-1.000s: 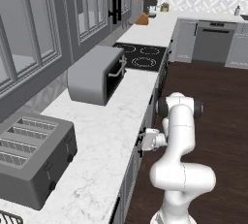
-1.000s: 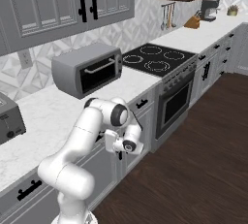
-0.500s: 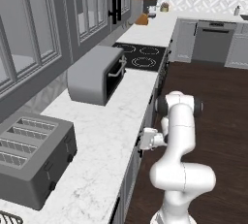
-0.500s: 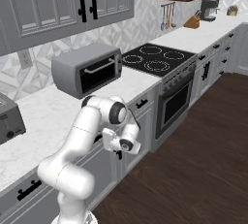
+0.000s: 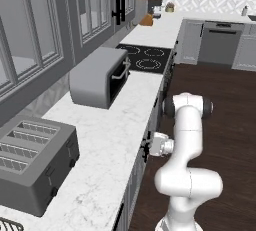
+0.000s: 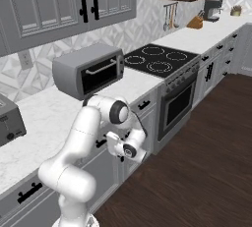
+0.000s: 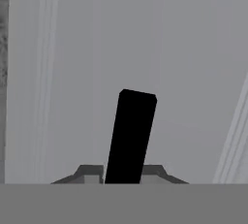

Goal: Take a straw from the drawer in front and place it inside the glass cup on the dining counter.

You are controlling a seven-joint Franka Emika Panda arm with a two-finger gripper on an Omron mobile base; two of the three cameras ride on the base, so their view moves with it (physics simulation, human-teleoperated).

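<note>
Under the marble tabletop (image 5: 107,140) edge, the pincer (image 5: 146,147) stood pressed against the grey drawer (image 7: 72,72) front, its fingertips (image 7: 89,173) drawn in on either side of the black bar handle (image 7: 131,136); the hand view showed the bar running up between them, so the pincer read as clamped on the handle. Drawer: apparently closed, panel flush with the neighbouring cabinet fronts. Straw: presumably inside the drawer, hidden. Nearby on the tabletop: toaster oven (image 5: 97,77), slot toaster (image 5: 32,162), cooktop (image 5: 145,57) beyond. Risks, as judged: the fingers gripped near the bar's end, so a pull off the drawer's axis could let the handle slip out; a pull too fast or too short could leave the straw out of reach.
</note>
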